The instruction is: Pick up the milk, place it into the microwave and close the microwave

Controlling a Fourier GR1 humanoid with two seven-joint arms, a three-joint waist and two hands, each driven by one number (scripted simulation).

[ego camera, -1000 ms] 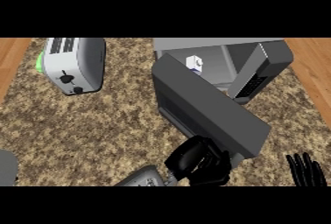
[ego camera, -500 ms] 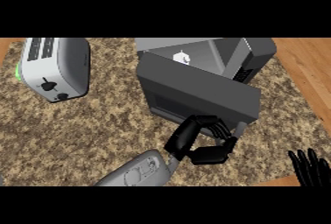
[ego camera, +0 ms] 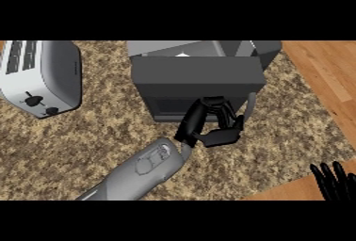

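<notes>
Milk (ego camera: 182,55) looks inside microwave (ego camera: 268,47); my left hand (ego camera: 212,127), curled and empty, at its door (ego camera: 198,77); closing left.

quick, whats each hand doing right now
Left hand: fingers curled, holding nothing, by the dark grey microwave door.
Right hand: open, resting at the lower right edge.

I read this as a kitchen: speckled stone countertop (ego camera: 83,136), white toaster (ego camera: 42,75) standing far left on it, dark grey microwave (ego camera: 198,80) far centre, wood planking (ego camera: 319,70) past the counter's right edge.
</notes>
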